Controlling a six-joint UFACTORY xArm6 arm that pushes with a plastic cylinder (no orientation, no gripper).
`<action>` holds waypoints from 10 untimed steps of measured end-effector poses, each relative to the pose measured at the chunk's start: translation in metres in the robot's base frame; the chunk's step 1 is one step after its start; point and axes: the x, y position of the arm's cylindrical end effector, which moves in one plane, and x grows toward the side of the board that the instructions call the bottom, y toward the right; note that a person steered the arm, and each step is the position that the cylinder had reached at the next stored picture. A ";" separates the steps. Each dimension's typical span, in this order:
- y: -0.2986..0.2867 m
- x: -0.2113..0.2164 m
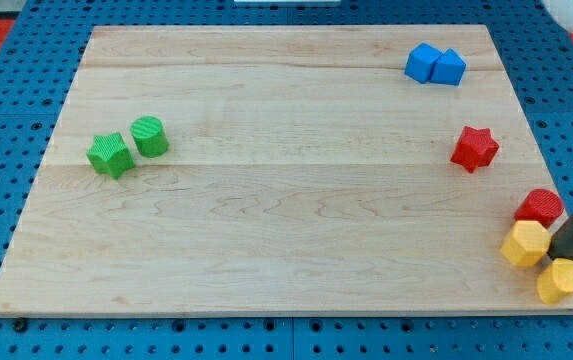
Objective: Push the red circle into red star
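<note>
The red circle (540, 207) lies near the board's right edge, low in the view. The red star (474, 149) lies up and to the left of it, apart from it. My rod comes in from the right, and my tip (557, 262) rests just below the red circle, between a yellow hexagon (524, 243) on its left and a yellow heart (563, 281) below it. The yellow hexagon touches the red circle's lower left side.
Two blue blocks (435, 65) sit together at the top right. A green star (110, 155) and a green circle (150, 136) sit side by side at the left. The wooden board (286, 200) lies on a blue pegboard; its right edge is close to my tip.
</note>
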 end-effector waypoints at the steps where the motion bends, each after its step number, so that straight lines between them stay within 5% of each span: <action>1: -0.029 -0.029; 4: -0.045 -0.062; 5: -0.039 -0.103; 6: 0.007 -0.123; 7: 0.078 -0.101; 10: 0.055 -0.044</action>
